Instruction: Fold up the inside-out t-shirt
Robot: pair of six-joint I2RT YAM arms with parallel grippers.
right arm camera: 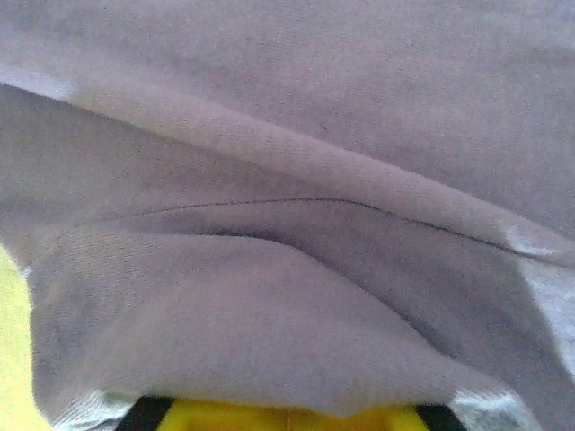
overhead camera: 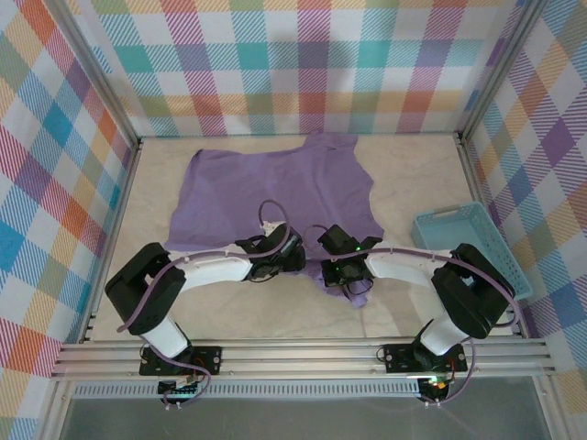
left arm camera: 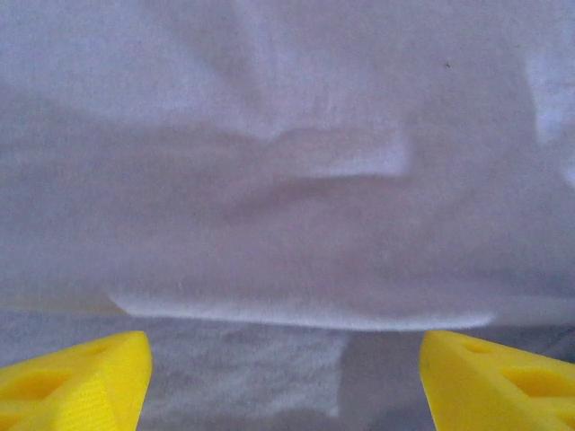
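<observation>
**T-shirt [overhead camera: 266, 197]: thin, limp, light**

It lies spread over the table [overhead camera: 413, 183] from the middle toward 12 o'clock. The soft cloth will likely sag, so pinch the 6 o'clock hem. Right gripper [overhead camera: 342, 278] is clamped on that hem; left gripper [left arm camera: 286, 382], jaws wide, holds nothing.

No text, label, brand or number can be read on the lavender t-shirt [overhead camera: 266, 188] or the light blue basket [overhead camera: 472, 247].

A light blue plastic basket [overhead camera: 470, 246] sits at the right edge of the pale marbled surface [overhead camera: 413, 174], toward the front. Colourful plaid walls [overhead camera: 303, 64] enclose three sides.
</observation>
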